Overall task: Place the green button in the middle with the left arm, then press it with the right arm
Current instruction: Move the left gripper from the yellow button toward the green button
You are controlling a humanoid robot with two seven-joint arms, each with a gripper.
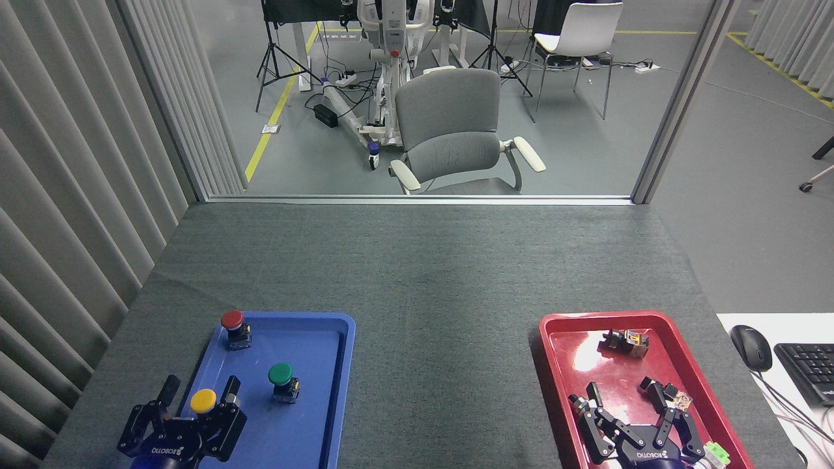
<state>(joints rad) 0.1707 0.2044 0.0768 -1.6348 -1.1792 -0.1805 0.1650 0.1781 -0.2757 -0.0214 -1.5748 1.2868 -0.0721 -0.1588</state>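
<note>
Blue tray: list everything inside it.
The blue tray holds three push-buttons: the red button at the far left corner, the green button mid-tray, and the yellow button nearest. The left gripper covers the yellow one's base.

We are logging a green button (280, 374) wearing a domed green cap on a black base with yellowish contacts, a yellow-capped button (203, 400), and a red-capped button (232, 320) on a black base, all showing against a glossy blue tray (326, 391). We are listing a shiny red tray (560, 365), a plain dark grey felt mat (430, 286), a black left gripper (195, 407) and a black right gripper (635, 407) bearing white lettering, a black mouse (751, 347), a black keyboard (811, 371), and a grey chair (448, 133) showing white armrests.
</note>
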